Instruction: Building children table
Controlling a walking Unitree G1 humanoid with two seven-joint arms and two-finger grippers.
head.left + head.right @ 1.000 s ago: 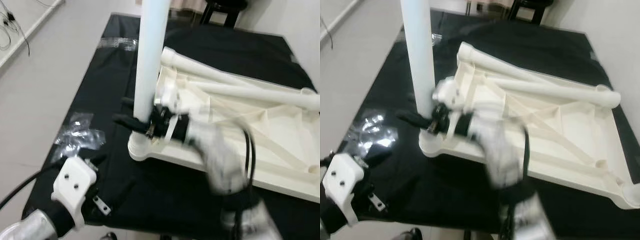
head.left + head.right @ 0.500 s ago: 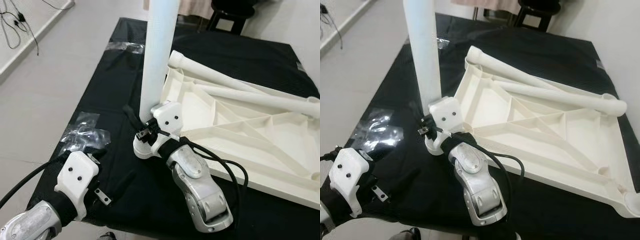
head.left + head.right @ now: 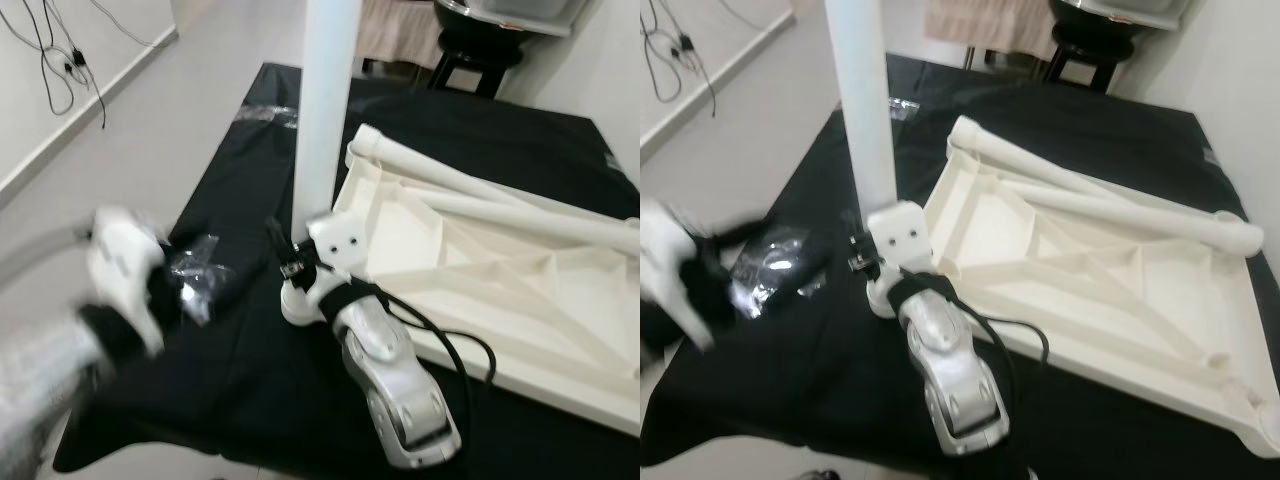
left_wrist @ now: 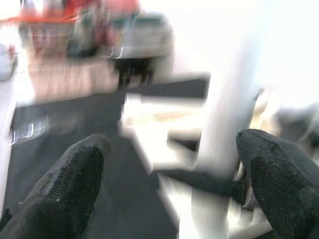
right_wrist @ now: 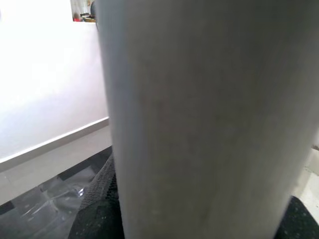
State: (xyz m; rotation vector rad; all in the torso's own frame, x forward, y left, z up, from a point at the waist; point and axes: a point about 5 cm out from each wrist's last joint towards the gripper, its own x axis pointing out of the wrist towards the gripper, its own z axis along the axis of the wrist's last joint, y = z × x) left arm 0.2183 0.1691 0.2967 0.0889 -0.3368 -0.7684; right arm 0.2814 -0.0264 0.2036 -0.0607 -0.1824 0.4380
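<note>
Lying upside down on a black table cover: a white plastic children's table top, ribbed underside up, set toward the robot's right half of the cover. One white table leg standing upright in the near-left corner socket. Two more loose legs lying at an angle across the far part of the underside. Right gripper at the base of the upright leg, black fingers clamped on either side of it just above the socket; from the right wrist, the leg looming very close, with a dark finger showing at its edge. Right arm, silver with a black cable looping beside it, stretching back toward the robot across the near edge of the cover. Left gripper raised and badly blurred over the left side of the cover, fingers spread wide apart with nothing between them, pointed toward the upright leg. Strips of clear tape stuck on the cover just beside that gripper, left of the socket. Another strip of clear tape at the far-left edge. Dark stool beyond the table; cables on the floor along the left wall.

Compared with half a second ago: left arm swung up and outward from its low spot at the near-left corner, now smeared with motion. Right gripper still on the leg base. Whole scene shifted slightly, so camera moved.
</note>
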